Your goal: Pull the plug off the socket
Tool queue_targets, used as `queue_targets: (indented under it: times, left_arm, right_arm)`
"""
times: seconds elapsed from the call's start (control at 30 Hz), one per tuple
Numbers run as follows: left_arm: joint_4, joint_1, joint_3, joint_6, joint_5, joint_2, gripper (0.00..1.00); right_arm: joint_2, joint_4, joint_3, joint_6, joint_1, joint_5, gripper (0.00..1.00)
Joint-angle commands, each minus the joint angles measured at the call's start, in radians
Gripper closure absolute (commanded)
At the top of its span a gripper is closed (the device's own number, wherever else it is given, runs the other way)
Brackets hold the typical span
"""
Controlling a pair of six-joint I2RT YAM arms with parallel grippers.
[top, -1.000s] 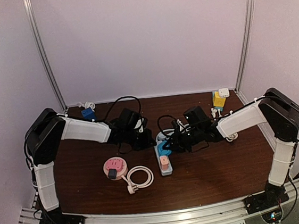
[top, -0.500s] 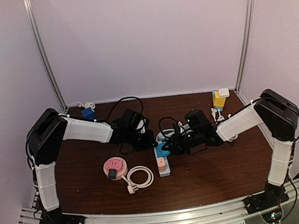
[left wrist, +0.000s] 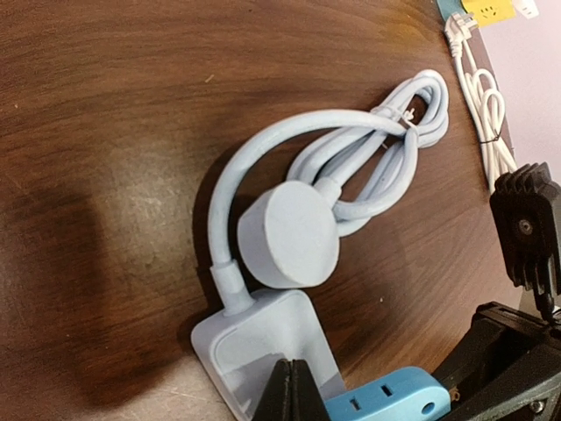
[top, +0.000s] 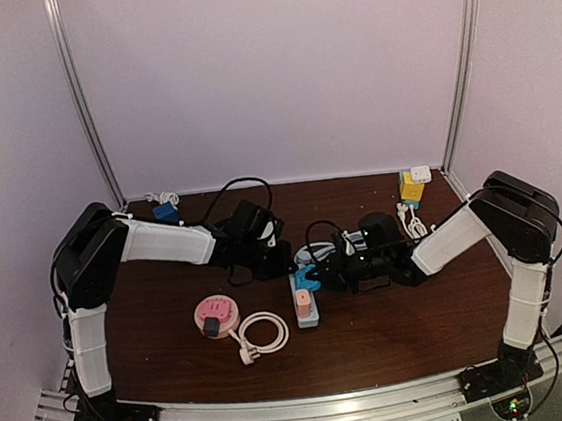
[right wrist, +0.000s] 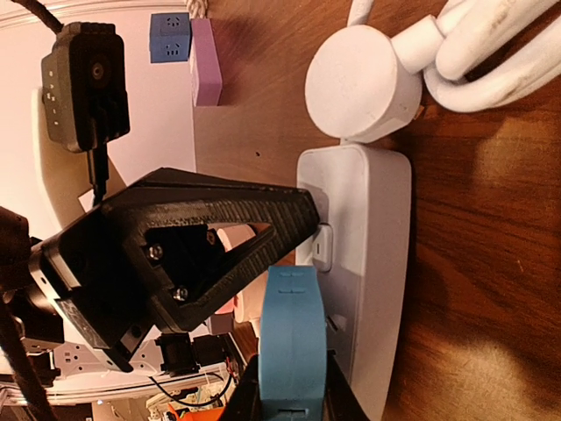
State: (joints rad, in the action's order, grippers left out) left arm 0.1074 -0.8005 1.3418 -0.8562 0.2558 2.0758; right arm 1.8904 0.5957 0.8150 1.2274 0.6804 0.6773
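Note:
A pale power strip (top: 307,308) lies mid-table with a pink plug (top: 304,307) in it. My left gripper (top: 284,262) is shut, and its tips (left wrist: 292,386) press down on the strip's cable end (left wrist: 263,338). My right gripper (top: 313,277) is shut on a blue plug (right wrist: 294,338), which stands against the strip's face (right wrist: 372,263) with a thin gap between them. The blue plug also shows in the left wrist view (left wrist: 386,403). I cannot tell whether its prongs are out of the socket.
The strip's coiled cable (left wrist: 377,158) and its round plug (left wrist: 289,232) lie behind the strip. A pink round socket (top: 216,313) with a white cord (top: 259,333) lies at the front left. A yellow adapter (top: 412,190) and a blue cube (top: 166,213) sit at the back.
My right arm has turned a little, its gripper staying on the blue plug. My left gripper has shifted slightly right onto the strip's end. The strip has barely moved.

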Motion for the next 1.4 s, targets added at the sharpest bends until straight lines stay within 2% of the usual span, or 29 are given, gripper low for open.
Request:
queue_targets:
  times: [0.0, 0.1, 0.33, 0.57, 0.8, 1.17, 1.3, 1.37]
  left_arm:
    - [0.165, -0.014, -0.031, 0.027, -0.035, 0.055, 1.00]
    - [0.164, -0.018, -0.037, 0.028, -0.042, 0.055, 1.00]
    - [0.164, -0.027, -0.046, 0.031, -0.050, 0.056, 1.00]
    - [0.165, -0.032, -0.065, 0.035, -0.058, 0.056, 1.00]
    - [0.162, -0.034, -0.074, 0.037, -0.056, 0.058, 1.00]
    - [0.185, -0.033, 0.023, 0.054, -0.046, 0.054, 1.00]
    - [0.225, -0.034, 0.101, 0.082, -0.047, 0.053, 1.00]
    - [0.243, -0.034, 0.138, 0.100, -0.047, 0.052, 1.00]
  right_arm:
    - [-0.012, 0.260, -0.013, 0.077, -0.026, -0.002, 1.00]
    - [-0.014, 0.256, -0.014, 0.073, -0.028, -0.007, 1.00]
    - [-0.017, 0.111, 0.011, 0.048, -0.034, -0.033, 1.00]
    - [-0.030, 0.082, 0.015, 0.092, -0.050, -0.049, 1.00]
    - [-0.026, 0.128, 0.046, 0.132, -0.054, -0.006, 1.00]
    - [-0.242, -0.330, 0.052, -0.197, -0.053, -0.170, 1.00]
    - [-0.325, -0.539, 0.053, -0.330, -0.057, -0.281, 1.00]
    - [-0.378, -0.668, 0.056, -0.410, -0.058, -0.387, 1.00]
